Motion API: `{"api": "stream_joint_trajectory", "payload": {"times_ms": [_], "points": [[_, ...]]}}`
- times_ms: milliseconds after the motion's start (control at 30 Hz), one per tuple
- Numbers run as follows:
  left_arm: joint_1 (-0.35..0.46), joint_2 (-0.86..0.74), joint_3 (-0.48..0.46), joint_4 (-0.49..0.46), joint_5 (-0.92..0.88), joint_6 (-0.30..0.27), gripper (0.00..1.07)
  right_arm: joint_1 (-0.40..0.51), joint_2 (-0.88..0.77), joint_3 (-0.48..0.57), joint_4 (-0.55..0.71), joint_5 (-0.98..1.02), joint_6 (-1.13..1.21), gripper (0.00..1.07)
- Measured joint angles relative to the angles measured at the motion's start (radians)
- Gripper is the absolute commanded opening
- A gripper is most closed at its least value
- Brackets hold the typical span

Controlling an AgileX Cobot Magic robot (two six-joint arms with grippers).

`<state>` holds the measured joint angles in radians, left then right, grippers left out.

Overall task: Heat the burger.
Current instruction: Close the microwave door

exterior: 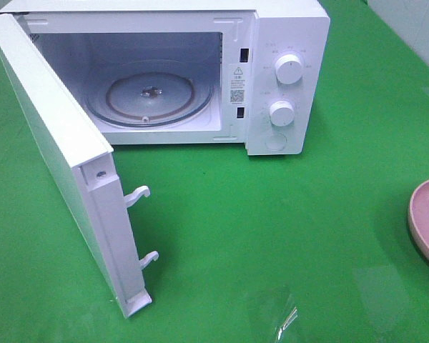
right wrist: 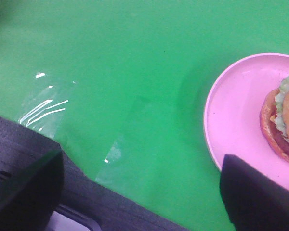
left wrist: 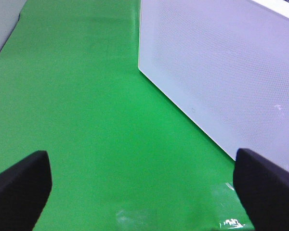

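Our left fingers (left wrist: 19, 185) stand wide apart with nothing between them, only green desk (left wrist: 86, 96) beneath; the white door (left wrist: 221, 72) lies just off to one side, untouched. We judge that the left arm waits here so the door stays free and the opening unblocked. Our right fingers (right wrist: 31, 185) are likewise spread wide and hold nothing. They hover near the pink plate (right wrist: 231, 120), not touching it, and the burger (right wrist: 284, 122) sits on that plate, part cut off by the wrist view's edge. This looks to us like an approach to lift plate and burger together.

From the high camera neither arm shows. The microwave (exterior: 286, 43) stands at the back of the desk with its door swung fully open toward the left, so the cavity can be reached from the front. The glass turntable (exterior: 150, 93) inside is bare. The plate's rim shows at the far right edge, well apart from the microwave.

We count one microwave, one door, two latch hooks (exterior: 138, 194) on it, two knobs (exterior: 289, 71), one turntable, one plate, one burger.
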<state>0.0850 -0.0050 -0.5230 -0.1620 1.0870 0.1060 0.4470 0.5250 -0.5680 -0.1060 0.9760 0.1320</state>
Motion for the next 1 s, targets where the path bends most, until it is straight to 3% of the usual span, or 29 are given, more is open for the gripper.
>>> {"api": "stream_joint_trajectory", "payload": {"times_ms": [133,333,767,1000], "points": [[0.0,0.0,0.0,0.0,0.0,0.0,0.94,-0.052,-0.081,0.028,0.034,-0.003,0.011,0.82],[0.0,0.0,0.0,0.0,0.0,0.0,0.94,-0.239,-0.266,0.073,0.106,-0.007,-0.065,0.8],[0.0,0.0,0.0,0.0,0.0,0.0,0.94,-0.373,-0.517,0.073,0.122,-0.007,-0.073,0.79],[0.0,0.0,0.0,0.0,0.0,0.0,0.94,-0.403,-0.528,0.073,0.125,-0.007,-0.073,0.79]]}}
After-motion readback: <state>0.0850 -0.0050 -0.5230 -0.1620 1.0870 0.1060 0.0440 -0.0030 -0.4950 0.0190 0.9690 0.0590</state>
